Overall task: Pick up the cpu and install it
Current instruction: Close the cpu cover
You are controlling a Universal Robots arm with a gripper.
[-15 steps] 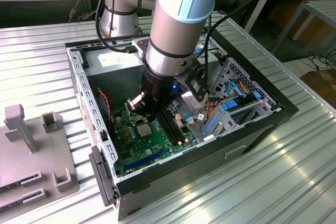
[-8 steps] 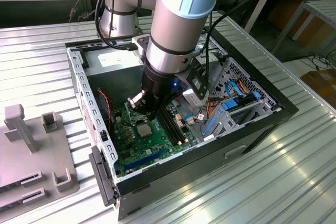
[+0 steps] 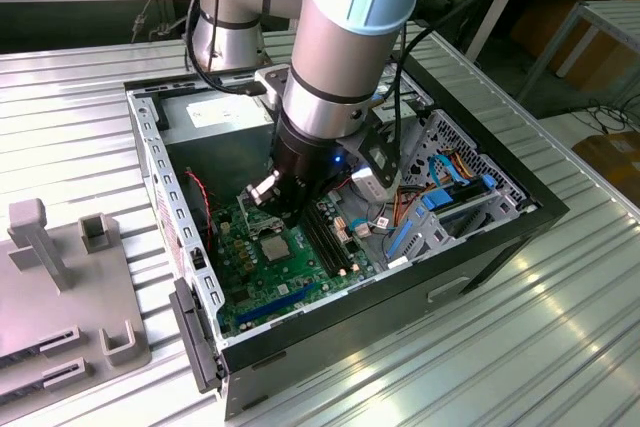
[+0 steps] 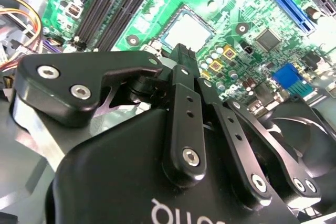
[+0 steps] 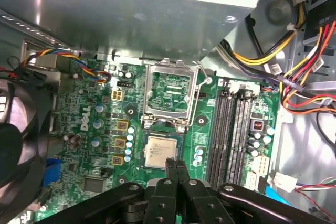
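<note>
**Fingers pinched together above the cpu, which lies in its socket**

In the first wrist view the cpu (image 5: 160,149) lies flat on the green motherboard (image 5: 84,114), silver-grey top up, set squarely in the socket. The hinged metal frame (image 5: 171,91) is tipped up off it, just beyond the chip's far edge. The two black fingers (image 5: 169,168) are pressed together with no gap between them and have hold of nothing. Their tips sit right at the near edge of the cpu; they hang above it and do not touch it.

The second wrist view shows the same relation from the other side. The joined fingers (image 4: 181,59) point at the cpu (image 4: 187,29), whose metal top shows just past the tips. The long black memory slots (image 4: 118,3) run beside the socket.

In the exterior view the arm (image 3: 340,37) reaches down into the open computer case (image 3: 480,237), which lies on its side on the ribbed metal surface (image 3: 480,347). The cpu (image 3: 277,247) shows on the board just below the black end of the arm. Coloured cables (image 5: 294,35) bunch near the memory slots. A grey fixture (image 3: 60,287) rests on the surface at the exterior view's left, well apart from the case.
</note>
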